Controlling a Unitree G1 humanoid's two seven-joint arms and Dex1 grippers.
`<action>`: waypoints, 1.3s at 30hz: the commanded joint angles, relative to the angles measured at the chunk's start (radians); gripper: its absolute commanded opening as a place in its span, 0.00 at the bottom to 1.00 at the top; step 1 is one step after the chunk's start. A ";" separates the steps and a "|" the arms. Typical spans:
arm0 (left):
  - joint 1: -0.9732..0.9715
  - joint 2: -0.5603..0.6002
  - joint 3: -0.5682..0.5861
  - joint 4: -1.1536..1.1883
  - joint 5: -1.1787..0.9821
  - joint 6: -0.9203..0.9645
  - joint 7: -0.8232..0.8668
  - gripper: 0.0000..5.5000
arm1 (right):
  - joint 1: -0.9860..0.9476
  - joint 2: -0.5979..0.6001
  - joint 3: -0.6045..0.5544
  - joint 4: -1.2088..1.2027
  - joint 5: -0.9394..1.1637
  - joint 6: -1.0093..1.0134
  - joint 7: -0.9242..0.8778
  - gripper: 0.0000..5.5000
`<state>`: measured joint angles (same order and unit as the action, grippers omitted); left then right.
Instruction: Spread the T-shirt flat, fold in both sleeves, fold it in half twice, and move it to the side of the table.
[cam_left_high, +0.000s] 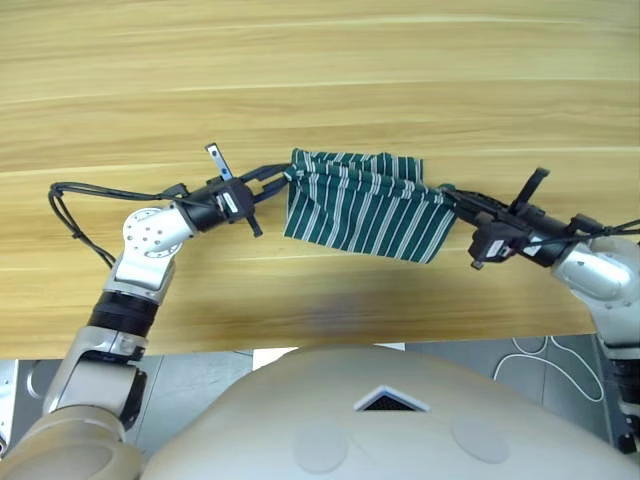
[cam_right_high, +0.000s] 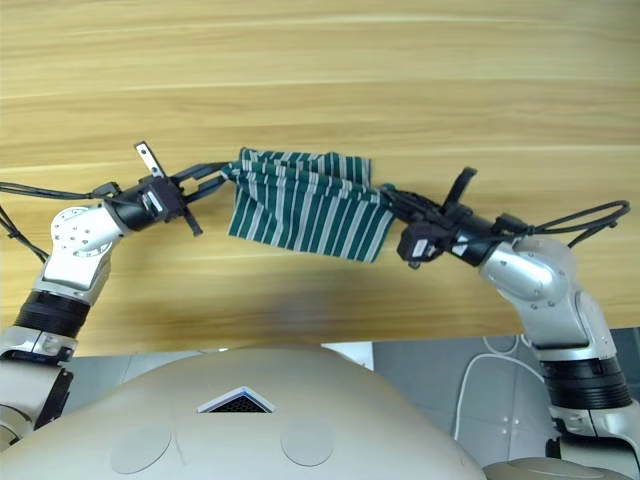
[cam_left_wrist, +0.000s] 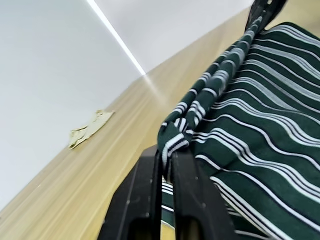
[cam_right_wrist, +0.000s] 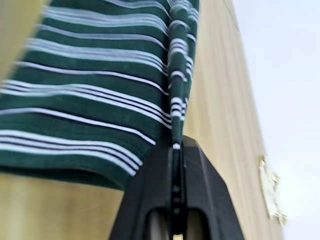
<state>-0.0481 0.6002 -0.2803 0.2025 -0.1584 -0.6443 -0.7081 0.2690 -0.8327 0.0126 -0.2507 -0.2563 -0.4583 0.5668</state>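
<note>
The T-shirt (cam_left_high: 365, 205), dark green with white stripes, hangs folded into a small rectangle above the wooden table (cam_left_high: 320, 70), near its front middle. My left gripper (cam_left_high: 284, 177) is shut on the shirt's left upper corner, and the striped cloth (cam_left_wrist: 240, 130) bunches between its black fingers (cam_left_wrist: 150, 195). My right gripper (cam_left_high: 450, 193) is shut on the right upper corner, pinching a fold of the striped cloth (cam_right_wrist: 100, 100) between its pads (cam_right_wrist: 176, 180). The shirt's lower edge sags toward the tabletop between the two arms.
A small crumpled beige scrap (cam_left_wrist: 90, 129) lies on the table some way off from the shirt, also seen as a beige scrap (cam_right_wrist: 271, 192). Bare wood stretches behind the shirt and to both sides. The table's front edge (cam_left_high: 300, 345) runs just below the arms.
</note>
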 joint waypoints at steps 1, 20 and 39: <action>-0.041 -0.037 0.056 0.069 0.028 0.049 0.039 0.03 | -0.081 0.041 0.004 0.033 -0.046 0.063 -0.033 0.00; -0.079 -0.124 0.058 0.174 0.129 0.152 0.026 0.03 | -0.371 0.193 0.250 0.461 -0.318 0.068 -0.182 0.00; -0.340 -0.289 0.128 0.564 0.183 0.340 0.141 0.51 | -0.479 0.299 0.229 0.636 -0.220 0.128 -0.278 0.57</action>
<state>-0.3629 0.3228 -0.1775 0.7176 0.0338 -0.3407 -0.5872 -0.1802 -0.5411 0.2536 0.3547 -0.4811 -0.3601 0.3047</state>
